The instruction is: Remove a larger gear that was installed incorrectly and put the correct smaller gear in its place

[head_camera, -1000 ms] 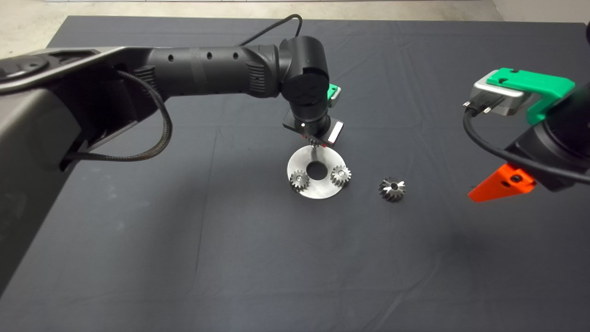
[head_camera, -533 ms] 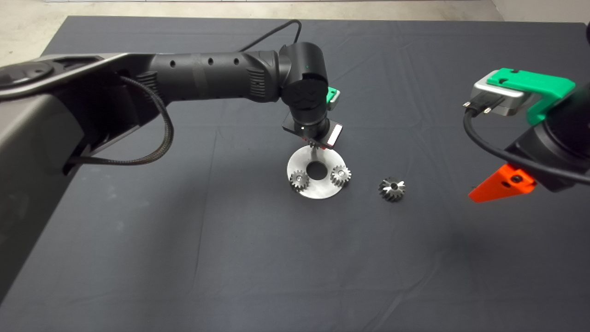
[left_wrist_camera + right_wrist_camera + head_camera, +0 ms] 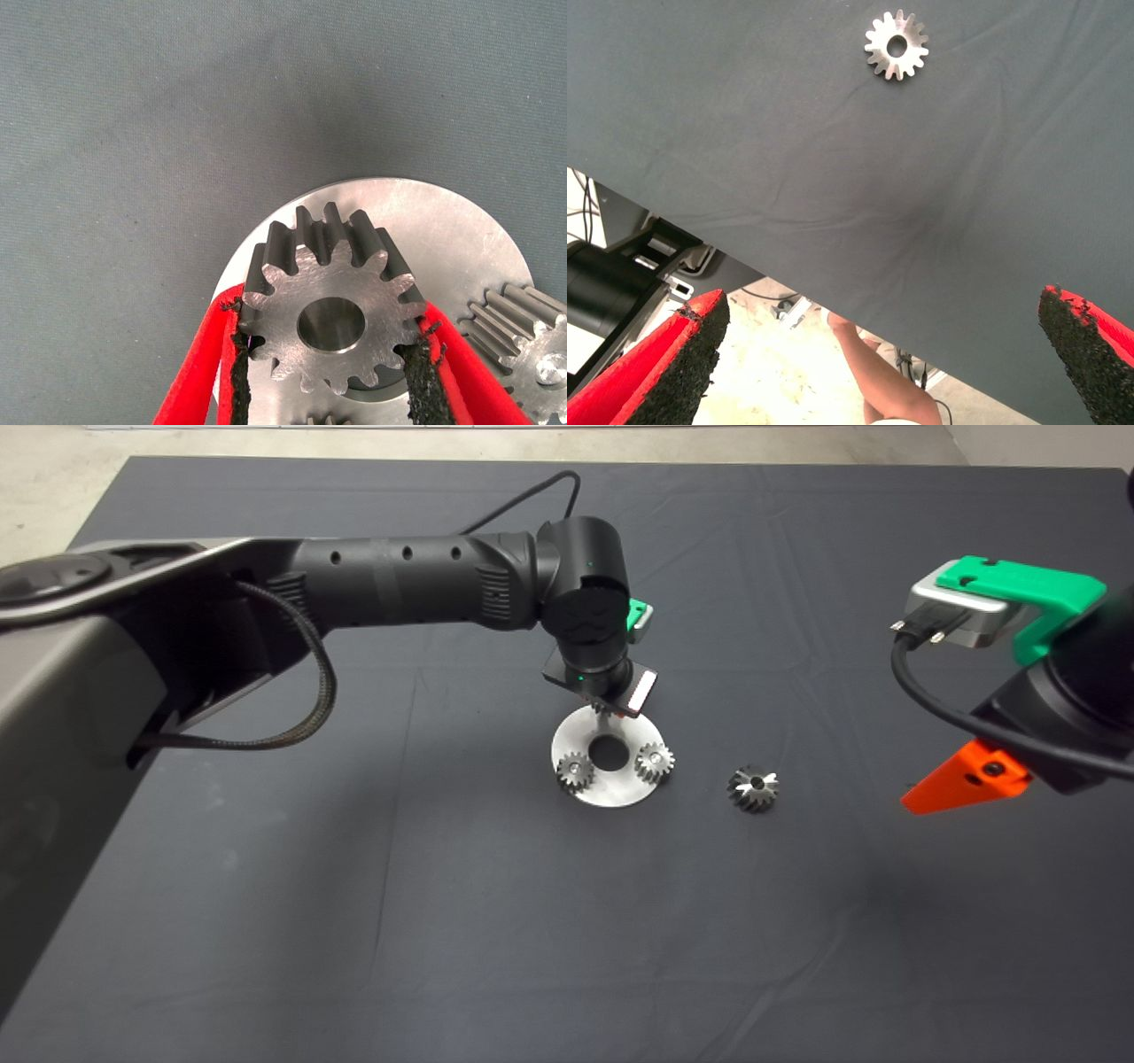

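Note:
My left gripper [image 3: 605, 705] is shut on a smaller gear [image 3: 332, 310], bright silver with a round centre hole. It holds the gear just above the far part of the round steel plate [image 3: 620, 790], which also shows in the left wrist view [image 3: 425, 208]. Two more smaller gears [image 3: 575, 771] [image 3: 655, 762] sit on pegs on the plate's near side, one of them also in the left wrist view [image 3: 523, 332]. The larger gear [image 3: 754, 788] lies on the mat to the right of the plate and also shows in the right wrist view [image 3: 897, 44]. My right gripper [image 3: 966, 781] hangs open and empty at the right, as its own view [image 3: 879, 305] shows.
The plate has a large centre hole [image 3: 609, 753]. The dark mat [image 3: 443, 886] spreads wide around the plate. A person's leg [image 3: 877, 381] shows on the floor beyond the mat's edge in the right wrist view.
My left arm has shifted slightly with the smaller gear still held over the plate's far part. The right arm and the larger gear have not moved.

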Robot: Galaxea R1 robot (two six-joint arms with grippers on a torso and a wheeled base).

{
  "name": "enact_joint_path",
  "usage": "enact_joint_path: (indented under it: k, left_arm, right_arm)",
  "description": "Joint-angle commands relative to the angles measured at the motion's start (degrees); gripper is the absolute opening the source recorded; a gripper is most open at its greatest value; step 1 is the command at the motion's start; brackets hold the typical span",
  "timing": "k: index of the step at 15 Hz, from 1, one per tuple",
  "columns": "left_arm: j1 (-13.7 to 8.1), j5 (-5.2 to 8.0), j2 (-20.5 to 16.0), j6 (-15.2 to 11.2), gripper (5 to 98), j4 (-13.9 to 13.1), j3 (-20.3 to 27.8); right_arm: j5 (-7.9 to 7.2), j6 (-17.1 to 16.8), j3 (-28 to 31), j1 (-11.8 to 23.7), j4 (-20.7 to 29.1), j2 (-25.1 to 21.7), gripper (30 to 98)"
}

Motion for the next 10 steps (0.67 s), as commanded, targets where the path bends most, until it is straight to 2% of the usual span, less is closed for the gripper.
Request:
enact_joint_path:
  k: [1, 10]
  left_arm:
    - [-0.8, -0.03, 0.2, 0.4, 34.7, 1.8, 0.4]
    - [-0.3, -0.03, 0.2, 0.4, 34.7, 2.2, 0.3]
  right_arm:
    - [-0.66, 0.2, 0.3, 1.4, 1.8, -0.2, 92.3]
    - [-0.57, 0.2, 0.4, 1.4, 1.8, -0.9, 92.3]
